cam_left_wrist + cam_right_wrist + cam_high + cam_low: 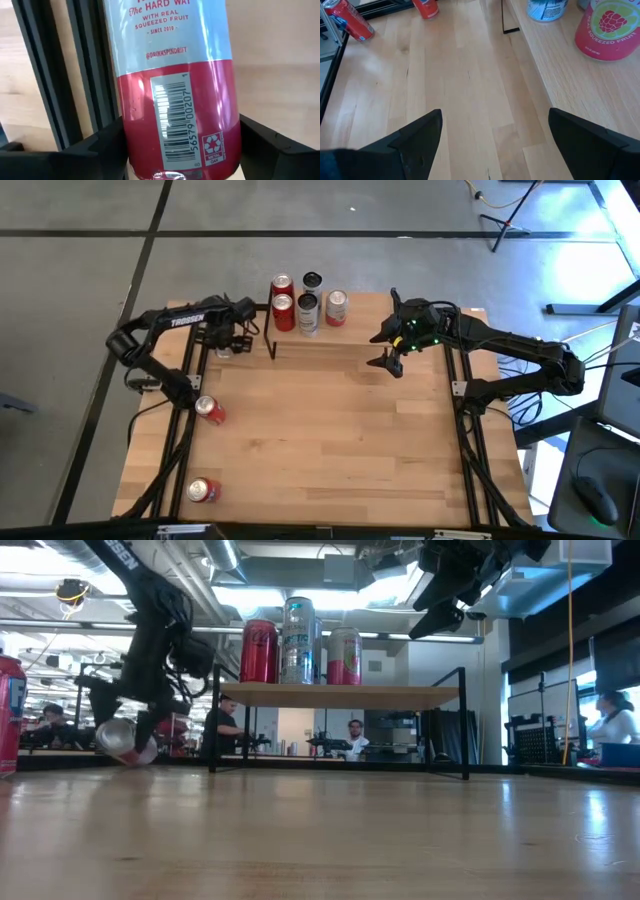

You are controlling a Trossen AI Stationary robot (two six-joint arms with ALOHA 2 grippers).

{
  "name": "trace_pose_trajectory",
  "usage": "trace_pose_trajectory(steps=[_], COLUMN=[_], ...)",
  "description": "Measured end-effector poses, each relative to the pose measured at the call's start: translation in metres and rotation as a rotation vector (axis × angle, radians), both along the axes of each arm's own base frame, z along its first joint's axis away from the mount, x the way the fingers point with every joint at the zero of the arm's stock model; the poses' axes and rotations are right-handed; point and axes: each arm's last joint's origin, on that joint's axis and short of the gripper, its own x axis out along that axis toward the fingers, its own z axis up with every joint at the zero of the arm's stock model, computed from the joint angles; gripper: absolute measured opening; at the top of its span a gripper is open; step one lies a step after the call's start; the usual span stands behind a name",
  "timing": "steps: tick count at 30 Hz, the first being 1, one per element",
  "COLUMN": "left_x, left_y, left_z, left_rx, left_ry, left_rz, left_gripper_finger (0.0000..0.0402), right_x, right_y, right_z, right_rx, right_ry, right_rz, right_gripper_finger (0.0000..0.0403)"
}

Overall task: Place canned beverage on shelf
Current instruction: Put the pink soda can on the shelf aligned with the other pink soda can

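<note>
Gripped a red-and-pale-blue aluminium drink can (pixel 175 90) between the part-closed fingers of the left claw (pixel 222 345), low at the wooden bench's (pixel 340 440) left edge, tilted. Risked slipping or tipping during the lift, given that slant. Hung the right claw (pixel 388 352) wide open, empty, beside the small light-wood shelf on black legs (pixel 340 695); possible knock against the standing cans (pixel 300 640) there.

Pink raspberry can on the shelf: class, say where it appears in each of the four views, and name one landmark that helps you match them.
High view: pink raspberry can at the right end of the cans, top centre.
Low view: rightmost can on the shelf.
Left wrist view: not in it.
Right wrist view: top right corner.
Shared landmark: the shelf it stands on.
</note>
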Motion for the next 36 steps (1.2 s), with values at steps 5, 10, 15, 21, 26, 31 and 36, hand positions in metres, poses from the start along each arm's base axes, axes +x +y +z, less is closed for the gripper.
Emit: trace_pose_trajectory(steps=[5,10,15,21,26,31,36], left_x=[0.001,0.002,0.003,-0.004,-0.004,-0.008,-0.017], left_y=[-0.015,-0.033,-0.052,-0.074,-0.09,-0.109,-0.126], left_z=[0.015,0.026,0.038,0.054,0.064,0.076,0.091], left_rx=[0.004,-0.059,-0.061,-0.084,-0.065,-0.063,-0.054], left_ry=[-0.019,-0.087,-0.093,-0.128,-0.208,-0.304,-0.45], left_rz=[-0.027,-0.031,-0.054,-0.093,-0.127,-0.195,-0.27], left_gripper_finger=[0.0271,0.0271,0.0271,0.0283,0.0277,0.0276,0.0275], right_x=[0.0,0.0,0.0,0.0,0.0,0.0,0.0], right_y=[0.0,0.0,0.0,0.0,0.0,0.0,0.0], right_z=[0.0,0.0,0.0,0.0,0.0,0.0,0.0], right_rx=[0.0,0.0,0.0,0.0,0.0,0.0,0.001], right_ry=[0.0,0.0,0.0,0.0,0.0,0.0,0.0], right_rz=[0.0,0.0,0.0,0.0,0.0,0.001,0.001], right_gripper_finger=[0.0351,0.0351,0.0351,0.0351,0.0351,0.0351,0.0351])
